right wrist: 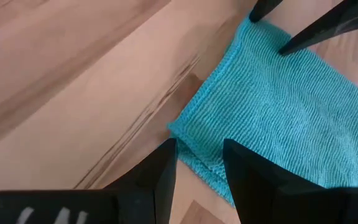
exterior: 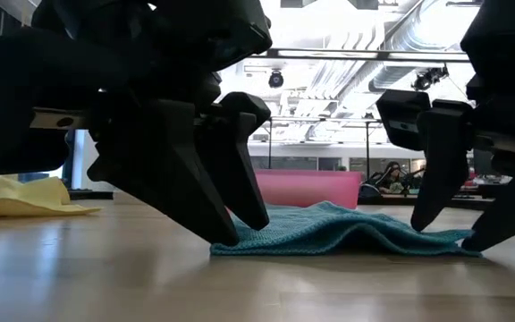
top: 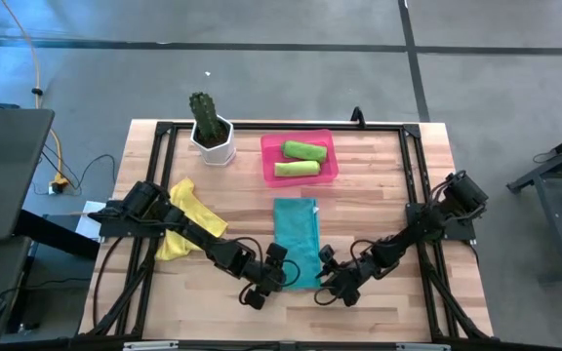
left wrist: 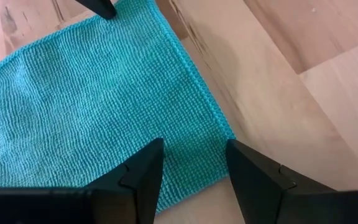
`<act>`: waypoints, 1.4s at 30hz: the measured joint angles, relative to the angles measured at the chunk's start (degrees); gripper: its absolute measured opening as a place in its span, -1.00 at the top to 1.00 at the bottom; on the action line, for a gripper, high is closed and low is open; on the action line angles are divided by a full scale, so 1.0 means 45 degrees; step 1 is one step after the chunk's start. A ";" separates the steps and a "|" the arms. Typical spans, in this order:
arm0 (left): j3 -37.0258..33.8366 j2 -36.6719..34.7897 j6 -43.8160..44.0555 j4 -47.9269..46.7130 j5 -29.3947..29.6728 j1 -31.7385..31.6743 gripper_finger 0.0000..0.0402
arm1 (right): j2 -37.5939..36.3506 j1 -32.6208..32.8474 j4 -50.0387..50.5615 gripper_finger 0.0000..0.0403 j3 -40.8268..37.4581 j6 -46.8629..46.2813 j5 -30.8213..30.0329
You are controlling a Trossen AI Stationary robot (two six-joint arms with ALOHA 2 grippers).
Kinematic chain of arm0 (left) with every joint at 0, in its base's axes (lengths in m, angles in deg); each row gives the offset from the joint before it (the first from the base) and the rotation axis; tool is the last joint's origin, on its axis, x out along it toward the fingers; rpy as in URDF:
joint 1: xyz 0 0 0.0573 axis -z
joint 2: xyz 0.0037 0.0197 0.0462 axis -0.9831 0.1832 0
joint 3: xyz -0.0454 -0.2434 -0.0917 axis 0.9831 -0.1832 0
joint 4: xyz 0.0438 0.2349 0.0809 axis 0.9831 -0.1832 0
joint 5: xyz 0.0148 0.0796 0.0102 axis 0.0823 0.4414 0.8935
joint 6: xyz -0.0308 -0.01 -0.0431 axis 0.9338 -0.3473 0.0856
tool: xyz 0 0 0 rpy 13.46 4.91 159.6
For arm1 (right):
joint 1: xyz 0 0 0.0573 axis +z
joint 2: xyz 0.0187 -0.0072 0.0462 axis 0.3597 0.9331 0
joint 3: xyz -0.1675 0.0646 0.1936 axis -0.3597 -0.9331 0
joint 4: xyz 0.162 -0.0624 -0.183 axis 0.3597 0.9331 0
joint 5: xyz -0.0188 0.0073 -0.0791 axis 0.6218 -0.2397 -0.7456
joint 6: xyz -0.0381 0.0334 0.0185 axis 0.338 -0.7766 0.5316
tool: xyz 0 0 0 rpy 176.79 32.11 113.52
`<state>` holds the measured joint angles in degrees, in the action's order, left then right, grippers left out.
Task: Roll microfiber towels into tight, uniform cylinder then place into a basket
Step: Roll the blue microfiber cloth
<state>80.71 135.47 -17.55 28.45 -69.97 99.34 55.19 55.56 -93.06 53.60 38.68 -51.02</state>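
Industrial lab, exposed ceiling ducts (exterior: 436,40), concrete floor (top: 261,88), black-framed workbench (top: 379,166)

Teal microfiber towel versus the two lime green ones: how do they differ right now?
The teal microfiber towel lies flat, unrolled, on the wooden table; the lime green microfiber towels are rolled into cylinders. The teal one is outside the pink plastic basket; the green ones lie inside it. Both grippers sit at the teal towel's near corners, none by the green ones.
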 joint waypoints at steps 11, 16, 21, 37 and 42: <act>0.0010 -0.0704 -0.0670 -0.0170 -0.0296 0.0331 0.18 | 0.0000 -0.0021 0.0334 0.46 0.0005 -0.1039 0.0127; 0.0010 -0.0431 -0.0704 -0.0720 -0.0104 0.0355 0.18 | 0.0005 -0.0019 0.0341 0.62 0.0000 -0.1049 0.0192; 0.0020 -0.0077 -0.0749 -0.0641 -0.0006 0.0233 0.18 | 0.0020 -0.0011 0.0125 0.74 -0.0015 -0.1241 0.0213; 0.0029 0.0005 0.2171 -0.0567 -0.0501 0.0364 0.93 | 0.0029 -0.0024 0.0111 0.99 -0.0024 -0.3322 0.0107; 0.0010 0.0005 0.3705 -0.0373 -0.0541 0.0359 0.94 | 0.0029 -0.0024 0.0120 1.00 -0.0024 -0.4137 0.0111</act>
<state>80.75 135.49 -0.88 26.77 -72.41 100.96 55.33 55.45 -92.52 53.49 20.06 -50.52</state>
